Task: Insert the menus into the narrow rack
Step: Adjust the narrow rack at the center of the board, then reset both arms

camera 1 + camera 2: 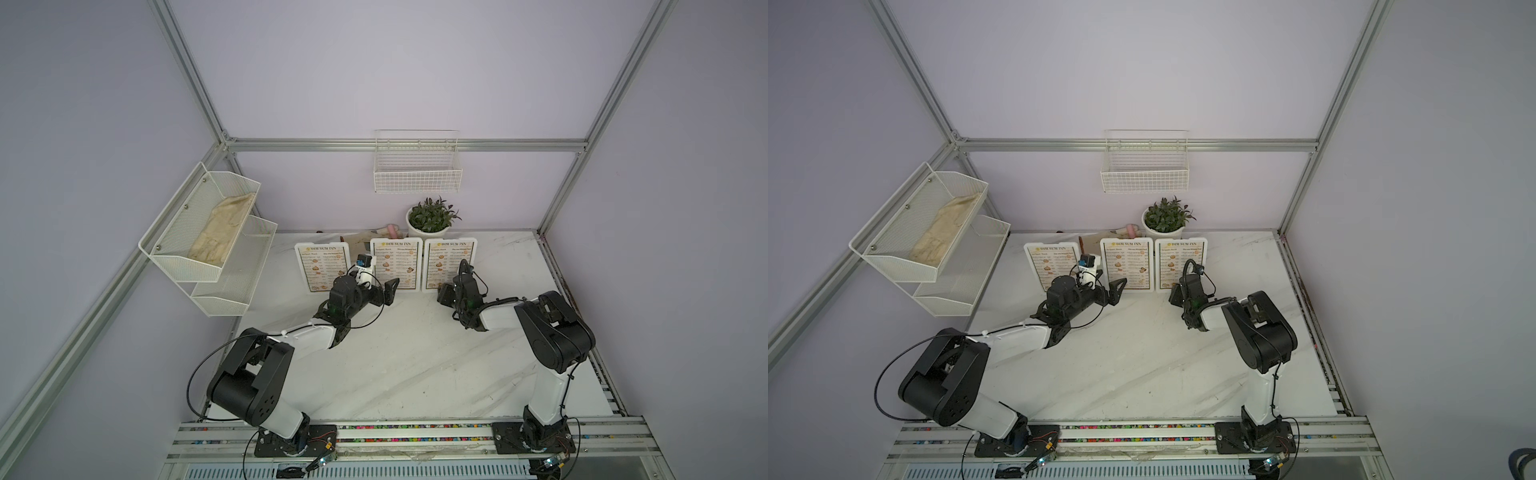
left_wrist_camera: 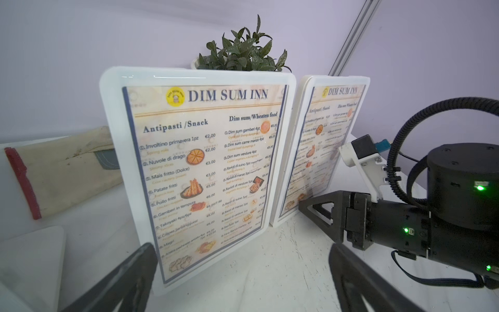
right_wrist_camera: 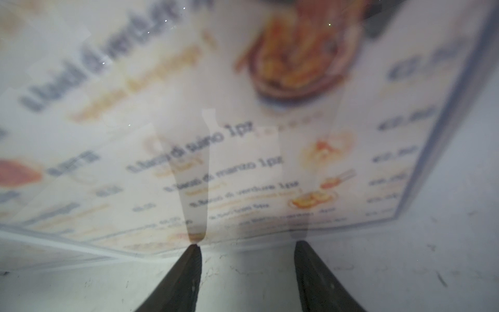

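- Left gripper [image 2: 243,247]: its black tapered fingers are spread to full width and hold nothing. The lower corner of the middle menu sits ahead of the gap, clear of both fingers.
- Right gripper [image 3: 247,245]: its black pointed fingers are parted with bare table between them, and nothing is pinched. The tips sit low at the bottom edge of the right menu. The wrist view is blurred here; one tip appears to touch that glossy edge, but contact cannot be confirmed.
- Task items: three upright white boards with rounded corners. Each is faced with a glossy sheet headed "DIM SUM INN", dark-bordered, with two text columns and small orange food pictures. They stand in a row on the table near the back wall: left menu [image 1: 322,268], middle menu [image 1: 395,264], right menu [image 1: 449,262].
- Edges: the middle and right menus stand just beside each other with a thin gap. The left menu stands apart from them.
- Narrow white wire rack [image 1: 417,180]: it is fixed to the back wall, well above the menus.
- Room to move: a wide run of white, grey-veined marble-look tabletop [image 1: 415,365] lies between the two arms.
- Surroundings:
  - A leafy green plant in a round white pot [image 1: 434,216] stands behind the middle and right menus.
  - A flat beige cloth pouch with a red end [image 2: 62,167] lies behind the row.
  - A white perforated-metal two-tier shelf [image 1: 224,295] on the left wall holds a folded beige cloth [image 1: 224,232].
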Tool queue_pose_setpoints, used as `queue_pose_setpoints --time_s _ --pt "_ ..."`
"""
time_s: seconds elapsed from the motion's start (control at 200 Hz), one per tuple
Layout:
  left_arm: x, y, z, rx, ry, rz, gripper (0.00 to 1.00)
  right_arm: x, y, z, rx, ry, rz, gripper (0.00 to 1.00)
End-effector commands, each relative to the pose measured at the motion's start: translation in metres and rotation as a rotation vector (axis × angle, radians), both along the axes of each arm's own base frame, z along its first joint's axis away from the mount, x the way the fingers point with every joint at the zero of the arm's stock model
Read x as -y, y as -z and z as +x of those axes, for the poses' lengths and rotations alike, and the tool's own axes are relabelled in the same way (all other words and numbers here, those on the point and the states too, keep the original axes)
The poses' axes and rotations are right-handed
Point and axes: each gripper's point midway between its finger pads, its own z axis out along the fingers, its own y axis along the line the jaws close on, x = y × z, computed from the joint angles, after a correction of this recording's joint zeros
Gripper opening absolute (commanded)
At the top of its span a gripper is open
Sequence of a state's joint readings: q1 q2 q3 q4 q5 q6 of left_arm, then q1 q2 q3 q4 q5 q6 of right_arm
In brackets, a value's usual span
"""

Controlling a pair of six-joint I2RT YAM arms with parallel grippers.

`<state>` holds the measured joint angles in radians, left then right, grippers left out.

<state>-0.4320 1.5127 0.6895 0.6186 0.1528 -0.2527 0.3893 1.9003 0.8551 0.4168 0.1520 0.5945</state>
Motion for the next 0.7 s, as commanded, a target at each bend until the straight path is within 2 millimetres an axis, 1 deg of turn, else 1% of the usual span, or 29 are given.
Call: queue_pose_setpoints --time_s 0.0,0.01,0.025,0.075,0.105,0.12,0.13,0.14,0.145,0.16,0.22,0.27,0.31,0.33,0.345,0.385,0.455,0.515,0.57,0.615,0.66,0.695 --pt "-0.014 -0.016 -0.011 0.034 -0.039 -0.033 1.00 0.007 -0.011 0.000 0.001 0.033 0.005 0.58" --pt "-0.015 -0.014 -0.012 0.031 -0.043 -0.032 1.00 0.007 -0.013 0.000 0.004 0.033 0.005 0.58" --pt "-0.018 -0.027 -0.016 0.060 -0.048 -0.047 1.00 0.007 -0.016 -0.001 0.008 0.031 0.005 0.58" --pt "-0.028 -0.037 -0.023 0.084 -0.083 -0.062 1.00 0.009 -0.028 -0.007 0.031 0.021 0.001 0.59" --pt "-0.036 -0.043 -0.027 0.103 -0.114 -0.072 1.00 0.011 -0.038 -0.011 0.053 0.014 0.001 0.63" --pt "-0.040 -0.045 -0.029 0.110 -0.132 -0.077 1.00 0.012 -0.043 -0.014 0.065 0.011 0.000 0.68" --pt "-0.043 -0.047 -0.030 0.114 -0.143 -0.081 1.00 0.013 -0.048 -0.015 0.078 0.009 0.001 0.78" --pt "-0.046 -0.047 -0.032 0.116 -0.156 -0.084 1.00 0.014 -0.051 -0.017 0.086 0.006 -0.001 0.90" --pt "-0.048 -0.048 -0.033 0.119 -0.163 -0.085 1.00 0.014 -0.054 -0.018 0.094 0.005 0.000 0.94" --pt "-0.052 -0.051 -0.035 0.126 -0.183 -0.092 1.00 0.016 -0.059 -0.021 0.109 0.004 -0.001 0.97" --pt "-0.077 -0.058 -0.043 0.150 -0.290 -0.108 1.00 0.025 -0.084 -0.031 0.167 0.025 -0.004 0.97" --pt "-0.099 -0.062 -0.047 0.166 -0.391 -0.102 1.00 0.033 -0.110 -0.039 0.230 0.039 -0.010 0.97" --pt "-0.118 -0.064 -0.050 0.168 -0.483 -0.077 1.00 0.045 -0.127 -0.046 0.265 0.086 -0.022 0.97" --pt "-0.129 -0.063 -0.052 0.161 -0.537 -0.057 1.00 0.052 -0.130 -0.048 0.266 0.123 -0.033 0.97" --pt "-0.137 -0.062 -0.053 0.154 -0.577 -0.045 1.00 0.059 -0.143 -0.051 0.291 0.155 -0.028 0.97" --pt "-0.157 -0.060 -0.058 0.133 -0.671 -0.010 1.00 0.073 -0.160 -0.056 0.323 0.222 -0.044 0.97" --pt "-0.179 -0.062 -0.069 0.168 -0.757 0.044 1.00 0.087 -0.188 -0.066 0.389 0.274 -0.052 0.97" --pt "-0.192 -0.061 -0.078 0.229 -0.798 0.081 1.00 0.102 -0.203 -0.077 0.454 0.342 -0.048 0.97" --pt "-0.206 -0.051 -0.088 0.261 -0.849 0.096 1.00 0.118 -0.210 -0.089 0.516 0.400 -0.075 0.97" --pt "-0.217 -0.044 -0.096 0.284 -0.880 0.126 1.00 0.126 -0.224 -0.098 0.599 0.413 -0.127 0.97" --pt "-0.228 -0.035 -0.101 0.284 -0.915 0.158 1.00 0.135 -0.229 -0.107 0.655 0.430 -0.193 0.97" --pt "-0.238 -0.026 -0.103 0.257 -0.957 0.155 1.00 0.137 -0.228 -0.110 0.677 0.408 -0.257 0.97"
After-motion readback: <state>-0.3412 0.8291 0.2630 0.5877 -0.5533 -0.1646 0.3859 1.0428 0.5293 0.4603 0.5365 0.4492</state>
